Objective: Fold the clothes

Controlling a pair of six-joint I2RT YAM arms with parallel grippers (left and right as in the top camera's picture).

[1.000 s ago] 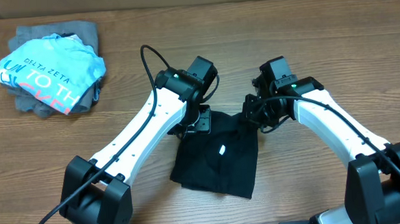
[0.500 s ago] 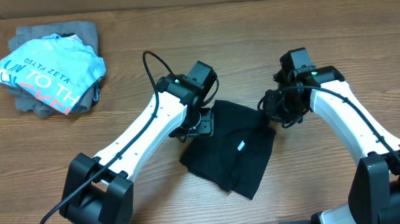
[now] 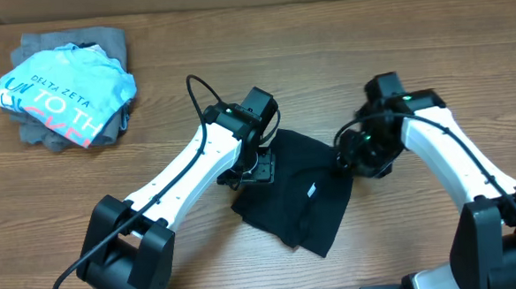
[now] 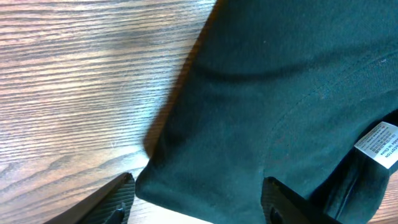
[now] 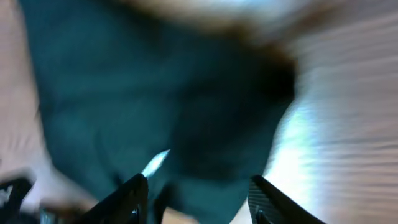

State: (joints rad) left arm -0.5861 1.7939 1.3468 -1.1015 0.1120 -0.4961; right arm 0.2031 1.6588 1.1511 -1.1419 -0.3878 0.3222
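A wood-grain surface [image 3: 412,48] is seen from overhead. The black T-shirt [image 3: 300,182] is laid on it a little toward 6 o'clock of centre. It is bunched into a crumpled, roughly four-sided shape that narrows toward 5 o'clock. The fabric is plain, matte and softly creased, and a stitched seam is visible in the left wrist view. A blue shirt [image 3: 65,93] with printed letters is heaped on a grey garment [image 3: 102,42] well apart at 10 o'clock. The left claw [image 4: 196,193] is held at the T-shirt's 9 o'clock edge, fingers spread apart over the cloth. The right claw [image 5: 198,186] is placed at the 2 o'clock corner, fingers likewise apart, though that view is blurred. A small white label [image 3: 312,191] is shown near the T-shirt's middle.
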